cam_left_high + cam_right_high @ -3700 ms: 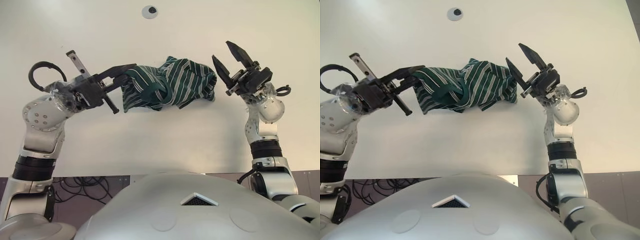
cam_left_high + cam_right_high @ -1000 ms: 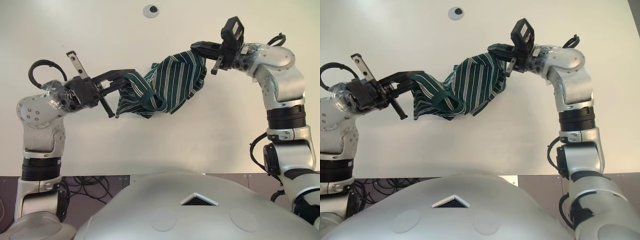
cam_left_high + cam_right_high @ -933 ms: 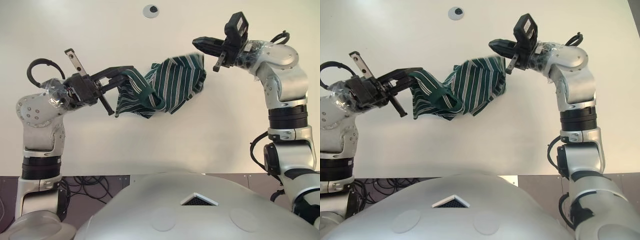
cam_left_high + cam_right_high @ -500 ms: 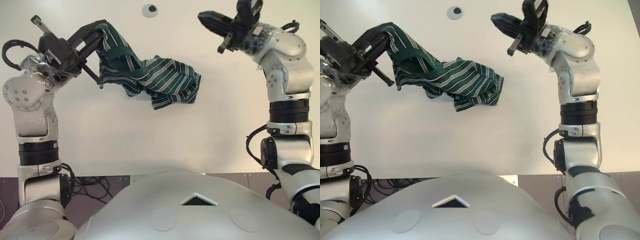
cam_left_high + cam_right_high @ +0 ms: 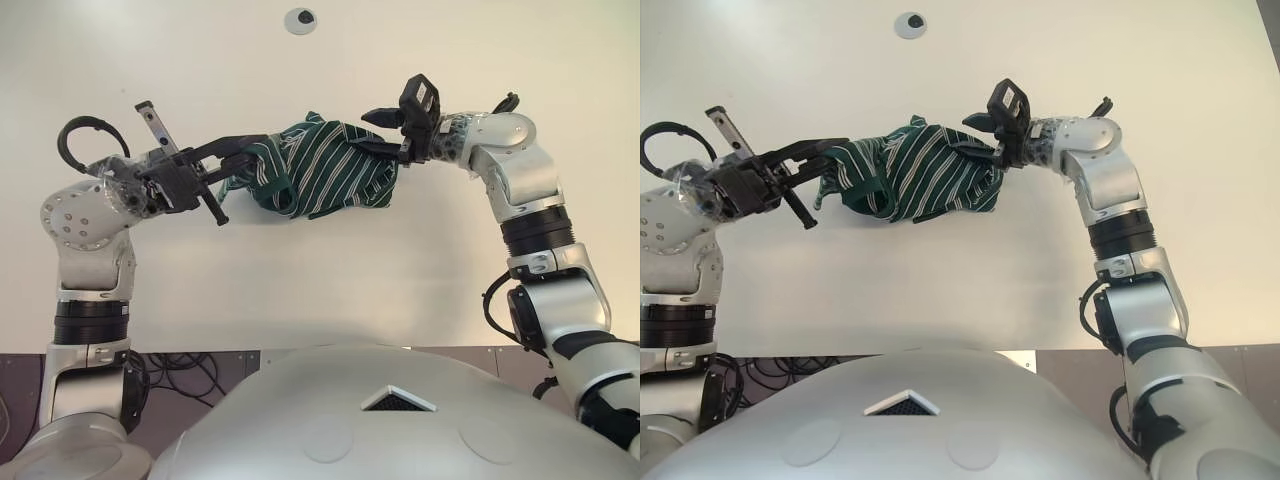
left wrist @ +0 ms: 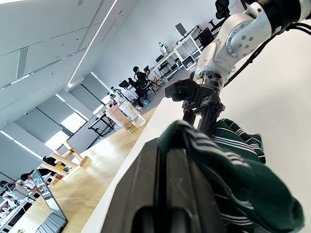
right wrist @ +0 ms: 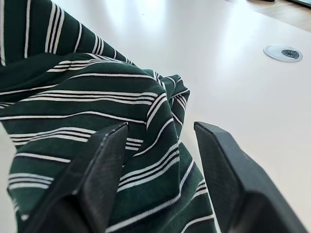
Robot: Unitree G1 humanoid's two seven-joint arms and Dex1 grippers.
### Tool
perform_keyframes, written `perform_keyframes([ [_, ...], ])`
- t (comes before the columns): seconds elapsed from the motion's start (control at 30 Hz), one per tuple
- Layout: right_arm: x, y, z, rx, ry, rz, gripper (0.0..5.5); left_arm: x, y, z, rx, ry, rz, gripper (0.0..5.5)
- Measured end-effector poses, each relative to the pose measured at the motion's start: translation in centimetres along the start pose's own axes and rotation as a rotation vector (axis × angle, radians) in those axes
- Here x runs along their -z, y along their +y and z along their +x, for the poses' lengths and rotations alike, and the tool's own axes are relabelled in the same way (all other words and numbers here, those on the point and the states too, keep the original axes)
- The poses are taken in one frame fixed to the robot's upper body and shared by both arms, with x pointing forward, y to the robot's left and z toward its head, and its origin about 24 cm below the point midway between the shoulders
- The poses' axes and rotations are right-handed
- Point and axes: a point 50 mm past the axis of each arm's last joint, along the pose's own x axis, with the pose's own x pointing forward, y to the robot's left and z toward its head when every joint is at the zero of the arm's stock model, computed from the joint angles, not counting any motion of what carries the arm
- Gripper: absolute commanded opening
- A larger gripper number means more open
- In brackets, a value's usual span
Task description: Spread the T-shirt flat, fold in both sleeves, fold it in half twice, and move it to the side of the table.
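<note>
Spreading is the step in hand; the left fingers (image 5: pixel 236 147) are clamped on an edge of the striped T-shirt (image 5: pixel 320 180), bunched between both pairs over the table (image 5: pixel 350 270); the right fingers (image 7: pixel 104 165) gape astride a fold, holding nothing; next they probably need to close, then pull apart.

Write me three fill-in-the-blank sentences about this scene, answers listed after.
The T-shirt is dark ____ with white stripes.
The left pincer is ____ on its cloth.
The right pincer is ____, one finger on each side of a fold.
Missing: green; shut; open.
</note>
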Motion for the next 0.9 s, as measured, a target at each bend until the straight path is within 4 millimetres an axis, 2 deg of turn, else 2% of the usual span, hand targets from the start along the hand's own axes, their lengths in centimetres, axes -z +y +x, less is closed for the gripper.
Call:
perform_keyframes([
  [0.07, 0.37, 0.11, 0.58, 0.008, 0.009, 0.009, 2.91, 0.05, -0.18, 0.07, 0.008, -0.002, -0.005, 0.00],
  [0.13, 0.57, 0.12, 0.81, 0.004, 0.020, 0.012, 2.64, 0.08, -0.38, 0.18, 0.019, -0.006, -0.008, 0.00],
  [0.67, 0.61, -0.06, 0.64, 0.011, 0.018, 0.026, 0.02, 0.13, -0.37, 0.10, 0.011, -0.009, -0.004, 0.00],
  [0.9, 0.53, -0.13, 0.57, 0.018, 0.013, 0.025, 0.02, 0.05, -0.28, 0.08, 0.002, -0.020, -0.011, 0.00],
])
